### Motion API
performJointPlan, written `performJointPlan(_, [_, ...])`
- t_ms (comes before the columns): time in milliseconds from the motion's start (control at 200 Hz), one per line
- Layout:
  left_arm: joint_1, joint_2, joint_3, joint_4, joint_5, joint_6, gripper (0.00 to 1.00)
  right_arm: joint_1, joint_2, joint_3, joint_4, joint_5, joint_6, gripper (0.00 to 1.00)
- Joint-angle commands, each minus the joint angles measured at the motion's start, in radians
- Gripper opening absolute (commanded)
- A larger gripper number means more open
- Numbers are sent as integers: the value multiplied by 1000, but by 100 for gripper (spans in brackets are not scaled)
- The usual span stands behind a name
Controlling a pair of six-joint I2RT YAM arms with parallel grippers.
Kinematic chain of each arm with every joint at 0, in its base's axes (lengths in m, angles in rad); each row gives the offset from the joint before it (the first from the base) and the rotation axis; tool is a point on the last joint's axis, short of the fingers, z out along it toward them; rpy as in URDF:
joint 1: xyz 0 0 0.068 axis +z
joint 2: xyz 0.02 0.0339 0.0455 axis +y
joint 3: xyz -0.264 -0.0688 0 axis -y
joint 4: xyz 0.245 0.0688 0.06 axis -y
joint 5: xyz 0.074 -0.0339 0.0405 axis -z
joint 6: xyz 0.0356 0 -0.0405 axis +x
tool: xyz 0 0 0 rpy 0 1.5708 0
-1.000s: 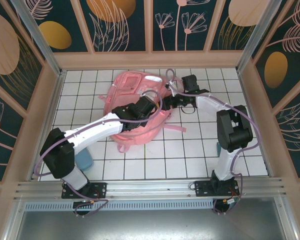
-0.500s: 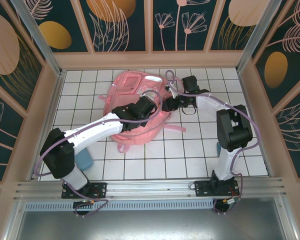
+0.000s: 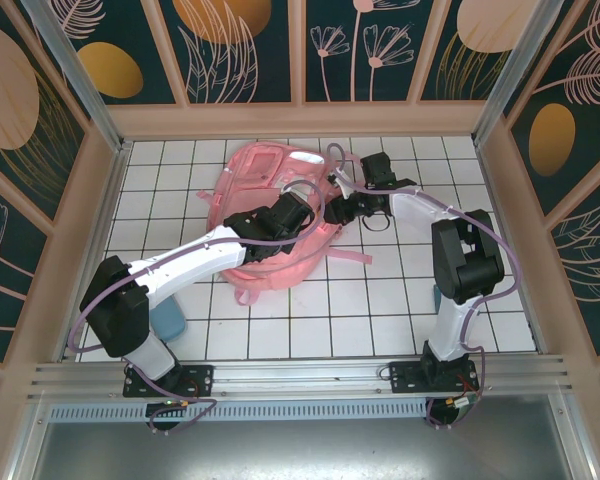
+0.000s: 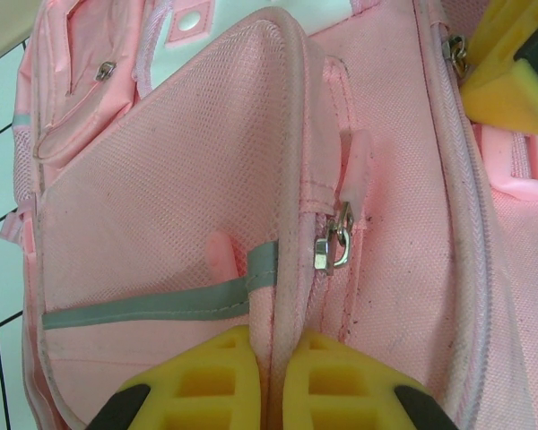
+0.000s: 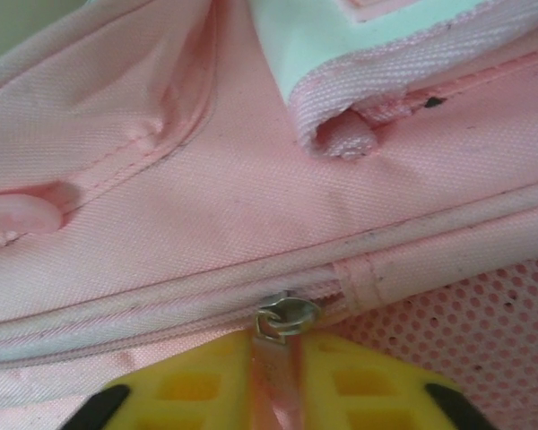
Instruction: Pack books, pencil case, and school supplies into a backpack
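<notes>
Toward 11 o'clock on the white tiled table (image 3: 380,310) lies the pink backpack (image 3: 265,185). On the pack, just off its middle toward 3 o'clock, sits the left claw (image 3: 298,212). In the left wrist view its yellow fingers (image 4: 238,345) are squeezed together on a raised piped ridge of the pink fabric, and a metal zip slider (image 4: 334,246) hangs just at 1 o'clock of them. At the pack's 3 o'clock edge is the right claw (image 3: 342,207). In its wrist view the yellow fingers (image 5: 327,358) stand almost together, pinching a pink zip tab (image 5: 271,376) that hangs from a second slider (image 5: 285,320) on the zip line.
</notes>
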Motion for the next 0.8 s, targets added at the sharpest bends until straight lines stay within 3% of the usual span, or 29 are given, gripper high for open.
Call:
performJointPlan(0, [5,-49,10,66,-38,-7,0,11,-43,1,16,83,3,10])
performJointPlan(200, [7,-49,6,69,-45,-4,0,11,-115,-5,5,169,1,0])
performJointPlan(520, [9,-40,-5,92,-46,-6,0,37,-181,-5,-85,124,-19,0])
performJointPlan(656, [9,-38,-5,101,-47,-7,0,67,-200,-43,-46,141,17,0])
performJointPlan(711, [8,-41,-9,103,-50,-4,0,64,-208,-64,-3,189,54,7])
performJointPlan(796, [12,-52,-19,100,-72,12,0,61,-197,-67,14,275,58,27])
